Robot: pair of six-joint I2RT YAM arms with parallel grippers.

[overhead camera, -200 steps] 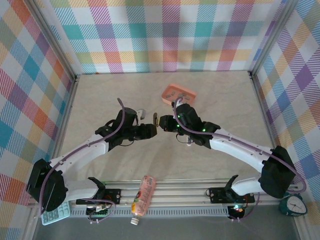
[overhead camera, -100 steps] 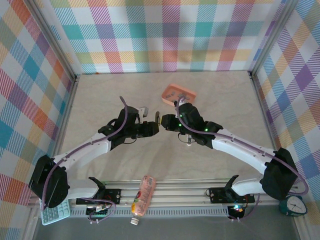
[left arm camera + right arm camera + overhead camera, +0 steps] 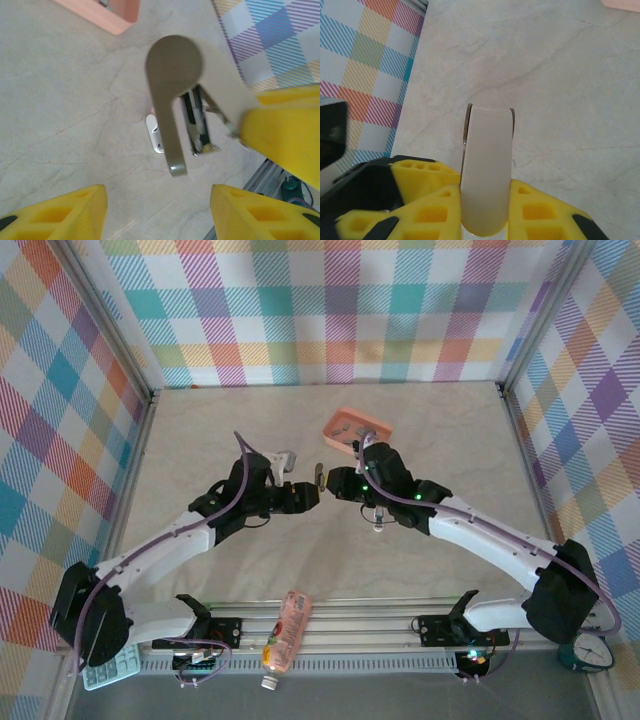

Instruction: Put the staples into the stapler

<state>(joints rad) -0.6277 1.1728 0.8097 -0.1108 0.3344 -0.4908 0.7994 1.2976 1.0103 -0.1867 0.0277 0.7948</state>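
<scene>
Just left of the stapler (image 3: 318, 477), the left gripper (image 3: 303, 493) hangs with fingers apart, the right gripper (image 3: 335, 483) is clamped on the stapler, and beyond it the staples (image 3: 350, 425) lie in a pink tray (image 3: 385, 429).

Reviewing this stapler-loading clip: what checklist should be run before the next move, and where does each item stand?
1. Right pincer clamped on the stapler: ok.
2. Left pincer open with nothing between its fingers: ok.
3. Staples lying in the pink tray, ready to pick: ok.
4. Staple strip in hand: not ok.
5. Stapler opened far enough for loading: cannot tell.
</scene>
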